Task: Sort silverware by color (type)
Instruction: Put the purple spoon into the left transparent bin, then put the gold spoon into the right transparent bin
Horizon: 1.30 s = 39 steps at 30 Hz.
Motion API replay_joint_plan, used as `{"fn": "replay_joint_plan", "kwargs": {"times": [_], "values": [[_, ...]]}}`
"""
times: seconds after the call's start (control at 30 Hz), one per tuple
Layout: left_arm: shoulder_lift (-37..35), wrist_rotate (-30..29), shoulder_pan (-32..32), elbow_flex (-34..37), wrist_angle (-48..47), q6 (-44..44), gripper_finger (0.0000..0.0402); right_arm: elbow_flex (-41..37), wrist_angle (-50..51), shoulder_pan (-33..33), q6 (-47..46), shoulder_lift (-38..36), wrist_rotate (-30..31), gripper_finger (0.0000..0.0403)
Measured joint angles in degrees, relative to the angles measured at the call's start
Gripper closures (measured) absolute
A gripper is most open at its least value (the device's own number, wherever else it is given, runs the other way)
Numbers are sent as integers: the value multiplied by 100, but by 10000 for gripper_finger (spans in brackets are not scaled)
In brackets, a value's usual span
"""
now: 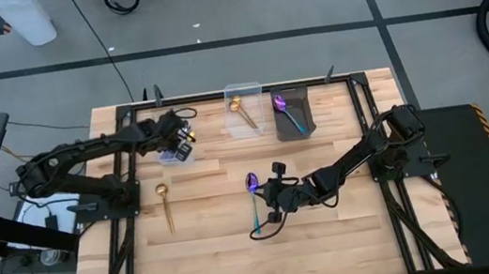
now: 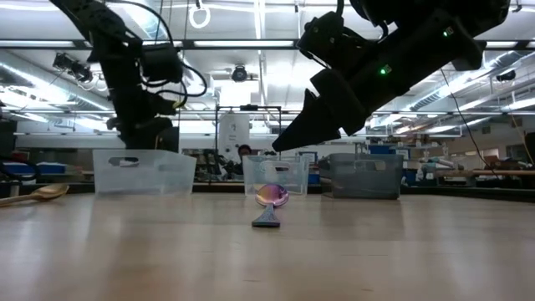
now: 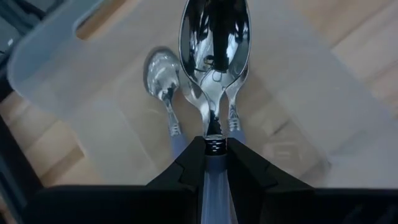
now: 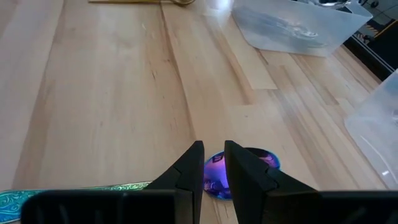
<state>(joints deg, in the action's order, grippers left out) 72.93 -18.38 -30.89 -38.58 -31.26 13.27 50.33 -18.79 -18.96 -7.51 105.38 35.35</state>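
My left gripper (image 3: 216, 163) holds a silver spoon (image 3: 214, 56) tight above the clear bin (image 3: 81, 93); my right gripper (image 4: 214, 163), almost closed and empty, hovers over the purple spoon (image 4: 219, 176).

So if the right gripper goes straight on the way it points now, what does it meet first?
Probably the purple spoon: its bowl lies just past the right gripper, between the fingers. Depth is unclear, but nothing else is in that line.

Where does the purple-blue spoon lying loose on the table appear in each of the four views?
High view: purple-blue spoon at table centre, beside the right gripper.
Low view: centre foreground, bowl facing the camera.
Left wrist view: not in it.
Right wrist view: bowl between the fingers.
Shared landmark: gold spoon on the table.
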Motion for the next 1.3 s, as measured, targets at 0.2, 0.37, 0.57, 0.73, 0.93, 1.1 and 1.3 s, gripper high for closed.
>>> {"fn": "replay_joint_plan", "kwargs": {"times": [0.2, 0.37, 0.57, 0.73, 0.93, 1.1, 1.3], "values": [[-1, -6, -134, 359, 330, 122, 342, 0, -2, -2, 1, 0, 2, 328], [-2, 6, -131, 382, 347, 297, 321, 0, -2, -2, 0, 0, 7, 328], [-7, 5, -126, 370, 238, 408, 264, 0, -2, -2, 0, 0, 11, 328], [-285, -172, 71, -73, -158, 307, 248, 0, 0, -2, -1, 0, 17, 328], [-764, -469, 992, -494, -494, 714, 246, 0, 17, -2, 8, 0, 123, 328], [-963, 58, 1899, -541, -1473, 2348, 246, 0, 10, 3, 20, 0, 130, 328], [-973, 982, 3021, -545, -2191, 4176, 246, 0, -15, 17, 97, 0, 233, 328]]}}
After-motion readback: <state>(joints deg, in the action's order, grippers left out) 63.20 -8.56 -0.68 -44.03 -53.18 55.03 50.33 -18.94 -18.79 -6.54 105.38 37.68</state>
